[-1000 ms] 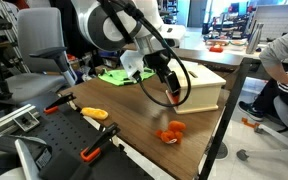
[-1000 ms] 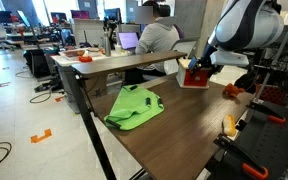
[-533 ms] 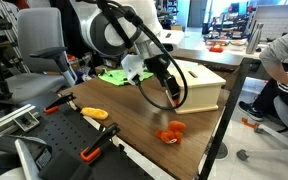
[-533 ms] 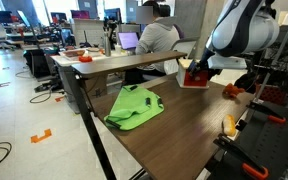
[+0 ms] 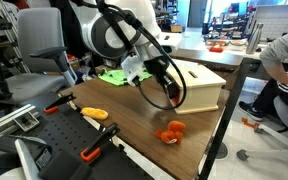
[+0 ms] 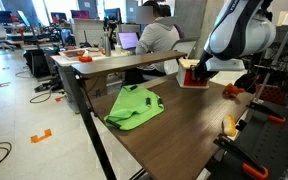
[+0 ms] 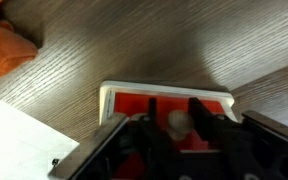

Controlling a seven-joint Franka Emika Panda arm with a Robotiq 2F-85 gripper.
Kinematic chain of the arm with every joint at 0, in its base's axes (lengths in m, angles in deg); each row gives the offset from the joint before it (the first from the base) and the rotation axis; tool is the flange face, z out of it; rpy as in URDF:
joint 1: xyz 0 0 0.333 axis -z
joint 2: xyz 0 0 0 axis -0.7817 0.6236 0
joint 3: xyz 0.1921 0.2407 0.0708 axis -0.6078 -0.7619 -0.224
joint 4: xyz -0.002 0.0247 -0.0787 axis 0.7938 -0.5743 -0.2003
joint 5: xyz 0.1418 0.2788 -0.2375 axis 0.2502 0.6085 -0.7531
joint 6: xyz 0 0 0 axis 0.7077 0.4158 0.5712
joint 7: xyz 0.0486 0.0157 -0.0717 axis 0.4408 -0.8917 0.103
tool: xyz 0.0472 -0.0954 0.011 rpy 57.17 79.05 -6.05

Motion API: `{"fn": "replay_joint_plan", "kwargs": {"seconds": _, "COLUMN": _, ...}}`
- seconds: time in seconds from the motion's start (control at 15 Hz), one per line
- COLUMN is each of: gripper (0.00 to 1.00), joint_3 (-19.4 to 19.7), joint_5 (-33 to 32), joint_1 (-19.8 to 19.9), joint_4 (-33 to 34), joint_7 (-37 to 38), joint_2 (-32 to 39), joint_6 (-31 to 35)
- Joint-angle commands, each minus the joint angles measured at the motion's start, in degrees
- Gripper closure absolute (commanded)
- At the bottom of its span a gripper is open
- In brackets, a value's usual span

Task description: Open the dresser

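Note:
The dresser point(image 5: 206, 85) is a small pale-wood box at the table's far side, seen in both exterior views. Its orange-red drawer front point(image 6: 195, 79) faces my gripper point(image 6: 190, 68). In the wrist view the red drawer front point(image 7: 129, 108) sits in a white frame, with a pale round knob point(image 7: 179, 122) at its middle. My gripper point(image 7: 174, 106) straddles that knob, one dark finger point(image 7: 198, 108) right against it and the other close beside it. Shadow hides whether both fingers press on the knob. In an exterior view the gripper point(image 5: 174, 96) hangs at the dresser's front face.
A small orange toy point(image 5: 171, 132) lies on the table near the edge, also in the wrist view's corner point(image 7: 4, 50). A green cloth point(image 6: 134, 106) lies at the table's edge. Orange-handled clamps point(image 5: 94, 113) grip the table edge. A person point(image 6: 160, 35) sits behind the table.
The fingers have drawn in from wide open to close around the drawer knob. The arm has barely shifted and the drawer front stands where it was.

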Motion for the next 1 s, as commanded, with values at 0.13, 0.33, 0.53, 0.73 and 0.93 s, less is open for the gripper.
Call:
{"fn": "replay_joint_plan", "kwargs": {"seconds": 0.13, "gripper": 0.93, "joint_3": 2.2, "joint_5": 1.6, "joint_1": -2.5, "joint_4": 1.4, "joint_7": -0.1, "joint_2": 1.0, "joint_6": -0.7}}
{"fn": "replay_joint_plan", "kwargs": {"seconds": 0.33, "gripper": 0.93, "joint_3": 2.3, "joint_5": 1.1, "joint_1": -3.1, "joint_4": 0.5, "joint_7": -0.6, "joint_2": 0.6, "joint_6": -1.4}}
{"fn": "replay_joint_plan", "kwargs": {"seconds": 0.53, "gripper": 0.93, "joint_3": 2.0, "joint_5": 0.4, "joint_1": -3.4, "joint_4": -1.4, "joint_7": -1.5, "joint_2": -0.3, "joint_6": -1.9}}
{"fn": "replay_joint_plan", "kwargs": {"seconds": 0.73, "gripper": 0.93, "joint_3": 2.2, "joint_5": -0.3, "joint_1": -4.4, "joint_4": -3.3, "joint_7": -2.9, "joint_2": -1.1, "joint_6": -2.3}}
{"fn": "replay_joint_plan", "kwargs": {"seconds": 0.93, "gripper": 0.93, "joint_3": 2.1, "joint_5": -0.6, "joint_1": -5.2, "joint_4": -4.8, "joint_7": -4.0, "joint_2": -2.1, "joint_6": -2.9}}
